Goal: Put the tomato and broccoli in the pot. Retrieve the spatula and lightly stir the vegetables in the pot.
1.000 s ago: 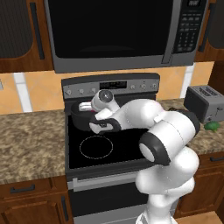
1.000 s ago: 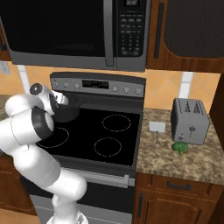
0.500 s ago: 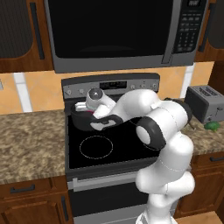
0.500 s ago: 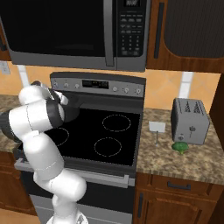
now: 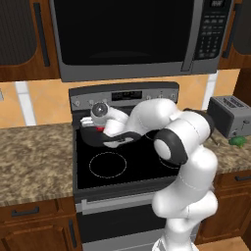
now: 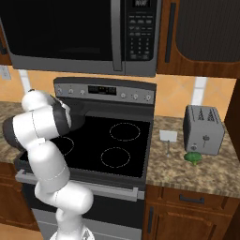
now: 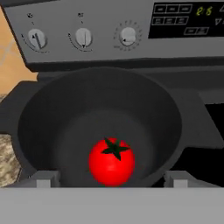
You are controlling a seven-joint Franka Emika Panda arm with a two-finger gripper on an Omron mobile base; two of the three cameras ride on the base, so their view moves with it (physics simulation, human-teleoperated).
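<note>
The dark grey pot (image 7: 26, 127) stands on the stove's back left burner, just below the control knobs. The red tomato (image 7: 111, 161) is still in the air between the open fingers. My gripper (image 7: 111, 179) hovers over the pot's near rim, open. Its fingertips (image 7: 46, 177) stand wide on either side of the tomato and do not touch it. In the left base view the gripper (image 5: 100, 130) is bent down over the pot (image 5: 88, 136). The green broccoli (image 6: 193, 157) sits on the counter in front of the toaster, also seen from the left (image 5: 238, 141). The spatula is on the right counter beside the toaster.
A grey toaster (image 6: 202, 129) stands on the right counter, with the spatula next to it. The microwave (image 5: 132, 34) hangs low over the stove. The stove's control panel (image 7: 109, 35) rises right behind the pot.
The fingers have spread apart and let go of the tomato, which is now dropping toward the pot. The arm has swung further left over the back left burner.
</note>
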